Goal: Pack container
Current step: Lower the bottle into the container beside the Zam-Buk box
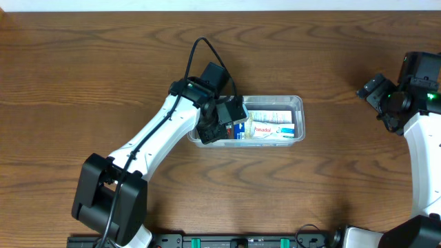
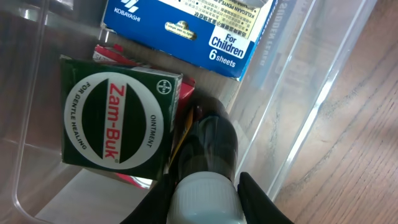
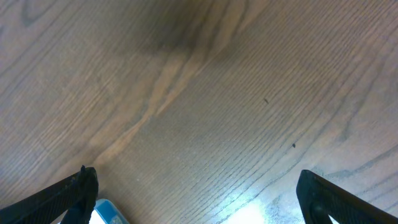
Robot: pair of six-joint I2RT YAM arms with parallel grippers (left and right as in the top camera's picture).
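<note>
Wood table [image 1: 103, 76]; container [image 1: 298, 101] long axis left-right; left tool [image 2: 204, 198] clamps dark bottle [image 2: 210, 144]; right tool [image 3: 194, 190] released.

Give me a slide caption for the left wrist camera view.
Left fingers grip a dark white-capped bottle inside the clear container, beside a green Zam-Buk box and a blue Kobayashi box.

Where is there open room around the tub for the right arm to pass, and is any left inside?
Bare wood lies between the container and the right gripper, and along the container's near side. Inside is crowded: the Zam-Buk box, the blue box and the bottle held by the left gripper sit packed together.
</note>
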